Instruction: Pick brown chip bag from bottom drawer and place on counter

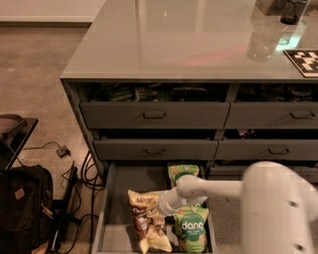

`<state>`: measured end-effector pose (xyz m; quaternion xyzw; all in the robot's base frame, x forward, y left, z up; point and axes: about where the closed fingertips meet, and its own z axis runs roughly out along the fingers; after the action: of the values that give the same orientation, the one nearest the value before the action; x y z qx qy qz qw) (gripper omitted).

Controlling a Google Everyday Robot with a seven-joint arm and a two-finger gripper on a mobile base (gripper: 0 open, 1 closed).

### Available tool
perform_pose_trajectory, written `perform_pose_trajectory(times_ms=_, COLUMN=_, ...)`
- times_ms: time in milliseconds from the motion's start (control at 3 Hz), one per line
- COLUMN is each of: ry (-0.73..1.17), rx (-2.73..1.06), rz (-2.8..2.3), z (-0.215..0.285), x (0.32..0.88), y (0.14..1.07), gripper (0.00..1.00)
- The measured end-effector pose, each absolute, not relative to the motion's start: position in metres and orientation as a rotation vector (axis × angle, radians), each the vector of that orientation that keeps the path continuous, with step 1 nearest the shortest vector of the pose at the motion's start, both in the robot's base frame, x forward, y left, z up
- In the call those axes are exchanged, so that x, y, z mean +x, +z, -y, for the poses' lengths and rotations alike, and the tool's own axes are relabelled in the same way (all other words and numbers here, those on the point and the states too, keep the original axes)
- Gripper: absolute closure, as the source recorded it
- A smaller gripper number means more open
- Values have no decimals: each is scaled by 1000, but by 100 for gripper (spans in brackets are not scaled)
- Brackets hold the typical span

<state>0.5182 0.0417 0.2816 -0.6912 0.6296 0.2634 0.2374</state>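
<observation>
The bottom drawer (106,198) is pulled open at the lower left of the cabinet. The brown chip bag (145,221) is held up off the drawer's floor, dark brown in the middle with cream ends. My white arm reaches in from the right. My gripper (156,218) is shut on the bag's upper right side, lifting it. A green "dang" bag (191,229) lies right of the brown bag, and another green bag (182,171) lies at the drawer's back. The glossy grey-green counter (189,39) is above.
Two shut drawers (154,115) sit above the open one. A clear cup (262,42), a dark cup (292,11) and a checkered tag (305,60) stand on the counter's right. A black backpack (22,208) and cables (74,183) lie on the floor at left.
</observation>
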Motion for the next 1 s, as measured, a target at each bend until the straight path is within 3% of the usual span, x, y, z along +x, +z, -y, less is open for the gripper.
perform_pose_trajectory(times_ms=333, ry=712, rx=-1839, rz=-1528, z=-39, x=499, y=360, gripper=100)
perform_pose_trajectory(times_ms=1000, ry=659, rx=-1548, rz=-1596, z=66, x=540, y=498, gripper=100)
